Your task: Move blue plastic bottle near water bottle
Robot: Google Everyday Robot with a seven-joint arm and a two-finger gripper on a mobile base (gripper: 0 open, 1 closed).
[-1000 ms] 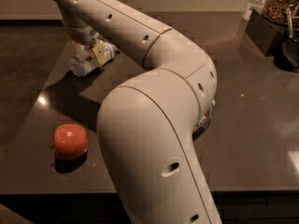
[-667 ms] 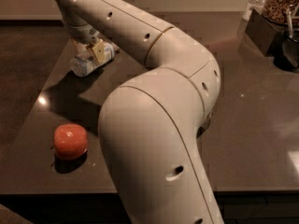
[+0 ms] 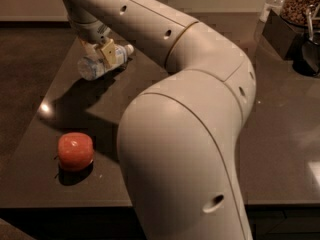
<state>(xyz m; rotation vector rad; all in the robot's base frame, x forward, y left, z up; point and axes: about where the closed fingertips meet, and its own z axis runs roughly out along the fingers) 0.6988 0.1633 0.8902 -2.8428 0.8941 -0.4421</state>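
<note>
One blue plastic bottle (image 3: 90,68), probably light and slick, lies sideways at ten o'clock. The gripper (image 3: 103,54) is clamped around its middle, a sound hold.

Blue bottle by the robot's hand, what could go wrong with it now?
1. The blue plastic bottle lies on its side at the gripper, close to the left edge of the table. Being round, it might roll or slip away and fall off.
2. The water bottle is not in view. The big arm hides much of the table, so the bottle could be pushed the wrong way or bump something unseen.
</note>
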